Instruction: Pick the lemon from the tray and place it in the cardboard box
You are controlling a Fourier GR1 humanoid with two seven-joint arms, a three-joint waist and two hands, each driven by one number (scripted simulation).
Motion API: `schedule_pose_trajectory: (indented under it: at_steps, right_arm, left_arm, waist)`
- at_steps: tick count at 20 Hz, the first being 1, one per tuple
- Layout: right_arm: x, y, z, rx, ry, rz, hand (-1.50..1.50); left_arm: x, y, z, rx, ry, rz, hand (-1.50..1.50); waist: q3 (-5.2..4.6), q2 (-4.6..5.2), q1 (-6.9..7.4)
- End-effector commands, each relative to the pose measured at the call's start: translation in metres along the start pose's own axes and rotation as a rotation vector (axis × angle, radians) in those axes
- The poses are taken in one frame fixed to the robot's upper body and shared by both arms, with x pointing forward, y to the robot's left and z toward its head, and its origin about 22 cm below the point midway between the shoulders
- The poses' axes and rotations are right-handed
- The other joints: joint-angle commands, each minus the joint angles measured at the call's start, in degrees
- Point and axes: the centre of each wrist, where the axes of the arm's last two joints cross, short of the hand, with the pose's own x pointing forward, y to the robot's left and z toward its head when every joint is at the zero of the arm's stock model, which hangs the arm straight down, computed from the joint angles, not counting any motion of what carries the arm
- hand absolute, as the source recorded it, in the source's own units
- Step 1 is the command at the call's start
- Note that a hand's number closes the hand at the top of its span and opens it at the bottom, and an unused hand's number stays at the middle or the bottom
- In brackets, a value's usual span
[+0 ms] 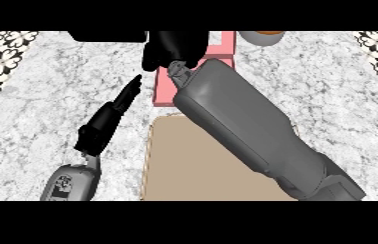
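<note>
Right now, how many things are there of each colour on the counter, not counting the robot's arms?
Pink: 1, the cardboard box
Tan: 1, the tray
Grey with an orange top: 1, a round thing cut off at the counter's far edge
Black: 1, a thing at the counter's far edge
Total: 4
No lemon shows; the right hand covers part of the cardboard box.

Two smooth grey forearms (244, 133), each ending in a black hand (173, 48) (left hand (111, 120) slimmer in view).
</note>
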Motion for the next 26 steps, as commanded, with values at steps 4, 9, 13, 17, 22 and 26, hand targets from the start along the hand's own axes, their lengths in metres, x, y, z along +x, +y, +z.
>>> schedule_pose_trajectory:
  at_steps: [4,9,13,17,22,26]
  right_arm:
    - [-0.028,0.048,-0.026,0.057,0.065,0.046,1.5]
    - [-0.056,0.069,-0.023,0.13,0.215,-0.16,-1.5]
    - [-0.085,0.098,-0.024,0.194,0.207,-0.19,-1.5]
    - [-0.083,0.09,-0.029,0.089,0.173,-0.379,-1.5]
    - [-0.099,0.072,-0.034,-0.152,0.192,-0.64,-1.5]
    - [-0.13,0.069,-0.03,-0.224,0.211,-0.814,-1.5]
  left_arm:
    - [0.002,-0.008,-0.004,-0.018,-0.002,0.015,0.0]
    - [0.003,-0.001,-0.005,-0.017,-0.002,0.013,0.0]
    - [0.025,-0.009,-0.016,-0.007,-0.023,-0.007,0.0]
    - [0.005,-0.007,-0.012,-0.023,-0.018,0.01,0.0]
    - [0.004,-0.005,0.002,-0.009,0.011,0.008,0.0]
    - [-0.004,-0.004,-0.004,0.007,0.0,0.004,0.0]
  waist:
    - [0.0,0.18,0.56]
    - [0.02,0.31,1.25]
    - [0.05,0.29,0.97]
    - [0.06,0.42,1.13]
    - [0.17,-0.03,0.13]
    - [0.14,0.17,-0.83]
